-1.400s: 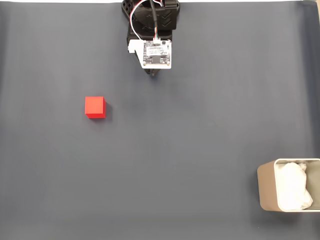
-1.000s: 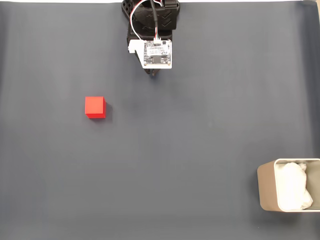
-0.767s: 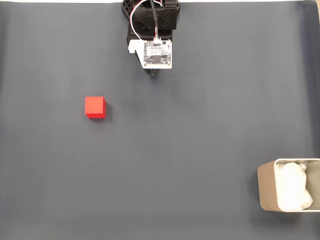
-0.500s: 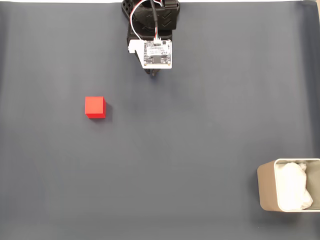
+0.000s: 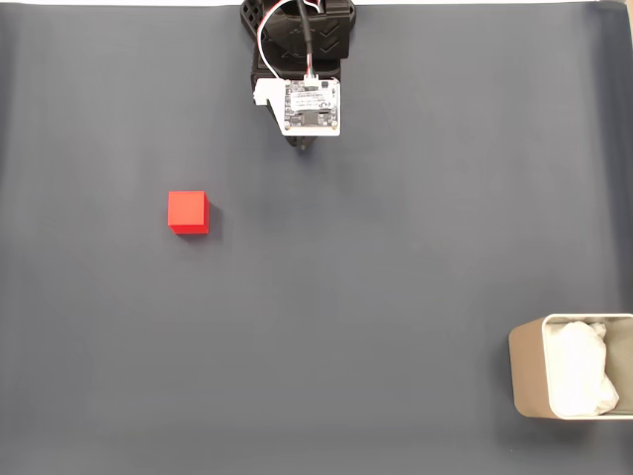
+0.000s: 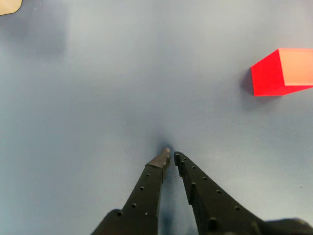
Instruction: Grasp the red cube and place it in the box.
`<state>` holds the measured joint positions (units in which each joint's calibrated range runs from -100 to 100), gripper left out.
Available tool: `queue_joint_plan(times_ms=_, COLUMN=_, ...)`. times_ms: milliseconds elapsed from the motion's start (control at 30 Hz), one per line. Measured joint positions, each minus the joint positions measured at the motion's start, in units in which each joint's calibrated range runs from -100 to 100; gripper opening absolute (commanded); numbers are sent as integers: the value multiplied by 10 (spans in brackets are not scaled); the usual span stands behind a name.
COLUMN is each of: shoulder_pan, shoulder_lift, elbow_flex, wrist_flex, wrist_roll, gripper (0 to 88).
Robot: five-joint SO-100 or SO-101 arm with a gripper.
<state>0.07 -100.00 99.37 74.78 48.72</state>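
The red cube (image 5: 188, 212) rests on the dark mat at the left in the fixed view, and appears at the upper right in the wrist view (image 6: 283, 71). The beige box (image 5: 527, 381) with crumpled white lining stands at the bottom right corner in the fixed view; a sliver of it (image 6: 9, 5) shows at the wrist view's top left. My arm sits folded at the top centre, with the gripper (image 5: 305, 146) mostly hidden under the wrist board. In the wrist view the gripper (image 6: 171, 155) is shut with nothing in it, tips well above the mat, well apart from the cube.
A dark grey mat (image 5: 376, 277) covers the table. Its pale far edge runs along the top in the fixed view. The arm's base (image 5: 301, 30) stands at the top centre.
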Motion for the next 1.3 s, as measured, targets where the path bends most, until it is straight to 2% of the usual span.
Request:
queue_joint_plan(times_ms=267, shoulder_pan=-2, shoulder_lift=50, elbow_flex=-61, wrist_flex=-90, wrist_roll=-2, gripper=0)
queue_joint_plan(times_ms=500, shoulder_pan=-25, shoulder_lift=201, elbow_flex=-307, wrist_flex=-134, wrist_roll=1, gripper=0)
queue_joint_plan(times_ms=700, shoulder_pan=-26, shoulder_lift=333, elbow_flex=-529, wrist_flex=-117, wrist_roll=0, gripper=0)
queue_joint_plan(times_ms=933, shoulder_pan=-24, shoulder_lift=449, elbow_flex=-714, wrist_flex=-42, wrist_roll=-3, gripper=0)
queue_joint_plan(times_ms=1300, shoulder_pan=48, shoulder_lift=516, elbow_flex=-776, wrist_flex=-1, wrist_roll=-4, gripper=0)
